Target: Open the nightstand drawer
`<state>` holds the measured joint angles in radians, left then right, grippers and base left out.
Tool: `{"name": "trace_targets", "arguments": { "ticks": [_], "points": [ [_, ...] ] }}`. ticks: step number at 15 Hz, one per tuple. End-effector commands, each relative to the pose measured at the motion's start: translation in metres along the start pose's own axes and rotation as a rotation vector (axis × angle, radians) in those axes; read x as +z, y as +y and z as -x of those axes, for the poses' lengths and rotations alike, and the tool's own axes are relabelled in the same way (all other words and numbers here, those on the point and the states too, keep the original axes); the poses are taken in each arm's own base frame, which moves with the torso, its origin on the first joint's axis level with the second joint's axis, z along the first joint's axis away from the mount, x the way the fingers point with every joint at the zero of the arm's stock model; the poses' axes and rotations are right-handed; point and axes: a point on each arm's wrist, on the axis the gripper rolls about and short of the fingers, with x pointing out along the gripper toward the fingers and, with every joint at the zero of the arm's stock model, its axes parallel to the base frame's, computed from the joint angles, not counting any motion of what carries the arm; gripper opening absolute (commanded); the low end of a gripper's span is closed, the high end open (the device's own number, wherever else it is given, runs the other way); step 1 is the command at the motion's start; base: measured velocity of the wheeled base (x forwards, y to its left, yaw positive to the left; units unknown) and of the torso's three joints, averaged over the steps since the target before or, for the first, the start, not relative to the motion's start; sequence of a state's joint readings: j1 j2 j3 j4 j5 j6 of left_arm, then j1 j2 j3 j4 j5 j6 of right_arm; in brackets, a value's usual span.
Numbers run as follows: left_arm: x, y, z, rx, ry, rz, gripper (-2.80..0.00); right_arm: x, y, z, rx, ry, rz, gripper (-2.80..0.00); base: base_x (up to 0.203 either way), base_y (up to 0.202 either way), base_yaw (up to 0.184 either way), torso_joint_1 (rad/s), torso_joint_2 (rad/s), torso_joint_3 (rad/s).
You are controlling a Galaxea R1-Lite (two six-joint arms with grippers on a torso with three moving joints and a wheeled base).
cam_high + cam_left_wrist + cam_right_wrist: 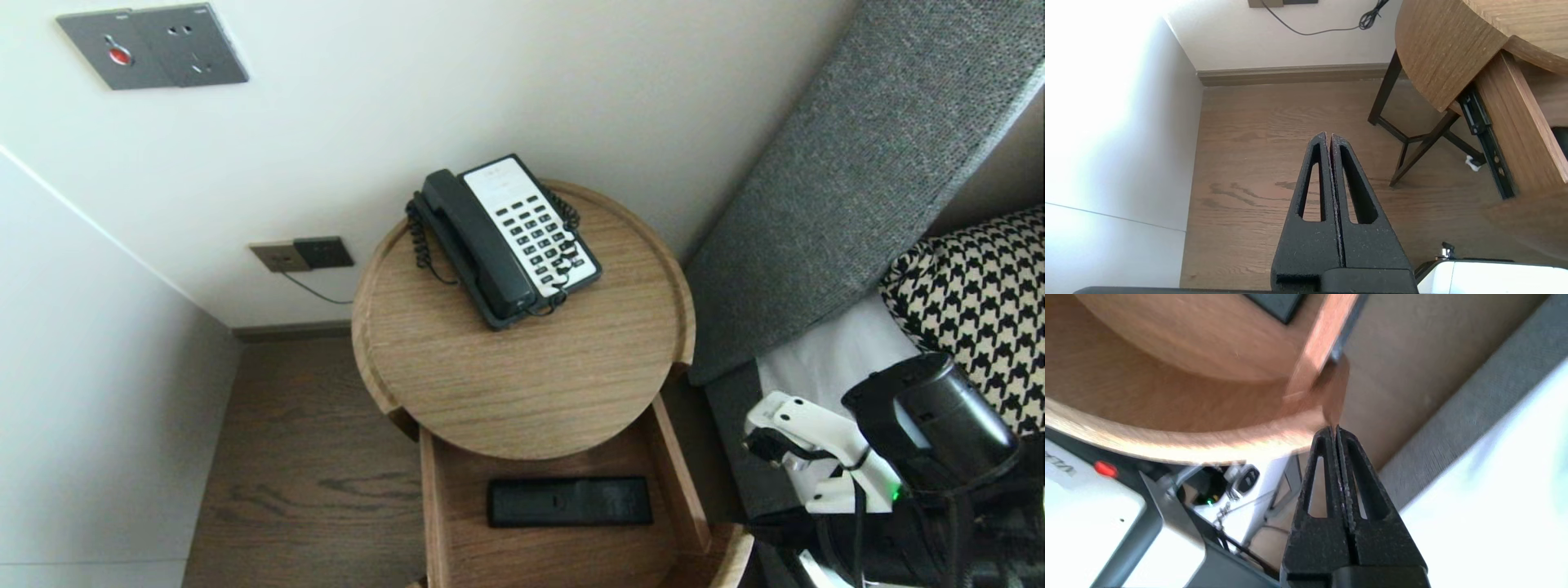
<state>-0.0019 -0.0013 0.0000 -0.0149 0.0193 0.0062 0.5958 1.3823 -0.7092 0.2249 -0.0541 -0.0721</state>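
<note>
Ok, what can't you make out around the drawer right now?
Head view: rear of the drawer, hidden under the round tabletop.
Head view: black device in it, too dark to identify.
Right wrist view: whether the right gripper touches the drawer, blurred.
Head view: left gripper, outside the frame.

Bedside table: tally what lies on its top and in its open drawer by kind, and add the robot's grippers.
Telephone, on the round top: 1
Black remote control, in the drawer: 1
Grippers, both shut, left gripper above the floor, right gripper at the drawer's front: 2
Total: 4
</note>
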Motion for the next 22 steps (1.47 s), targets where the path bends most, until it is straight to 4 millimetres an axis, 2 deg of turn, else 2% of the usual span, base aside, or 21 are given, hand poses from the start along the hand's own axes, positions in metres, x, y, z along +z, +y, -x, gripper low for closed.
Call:
{"name": "trace_targets", "arguments": {
  "ticks": [1,4,9,11,13,15,18,22],
  "points": [
    [0.0,0.0,0.0,0.0,0.001,0.0,-2.8,-0.001,0.002,0.009,-0.005,-0.028,0.007,-2.8,0.0,0.0,0.0,0.0,0.0,0.0],
    [0.0,0.0,0.0,0.0,0.001,0.0,-2.8,0.004,0.0,0.019,-0.011,-0.051,0.005,-2.8,0.0,0.0,0.0,0.0,0.0,0.0],
    [0.0,0.0,0.0,0.001,0.001,0.0,-2.8,0.03,-0.002,0.037,-0.032,-0.107,0.002,-2.8,0.0,0.0,0.0,0.0,0.0,0.0],
    [0.0,0.0,0.0,0.001,0.001,0.0,-2.8,0.042,-0.005,0.057,-0.044,-0.119,0.002,-2.8,0.0,0.0,0.0,0.0,0.0,0.0],
    [0.0,0.0,0.0,0.0,0.001,0.0,-2.8,0.05,-0.007,0.086,-0.046,-0.112,0.01,-2.8,0.0,0.0,0.0,0.0,0.0,0.0],
    [0.0,0.0,0.0,0.0,0.001,0.0,-2.8,0.052,-0.008,0.104,-0.038,-0.083,0.034,-2.8,0.0,0.0,0.0,0.0,0.0,0.0],
    [0.0,0.0,0.0,0.001,0.001,0.0,-2.8,0.049,-0.002,0.097,0.047,-0.055,0.043,-2.8,0.0,0.0,0.0,0.0,0.0,0.0],
    [0.0,0.0,0.0,0.001,0.001,0.0,-2.8,0.061,0.004,0.091,0.141,-0.051,-0.036,-2.8,0.0,0.0,0.0,0.0,0.0,0.0]
  ]
}}
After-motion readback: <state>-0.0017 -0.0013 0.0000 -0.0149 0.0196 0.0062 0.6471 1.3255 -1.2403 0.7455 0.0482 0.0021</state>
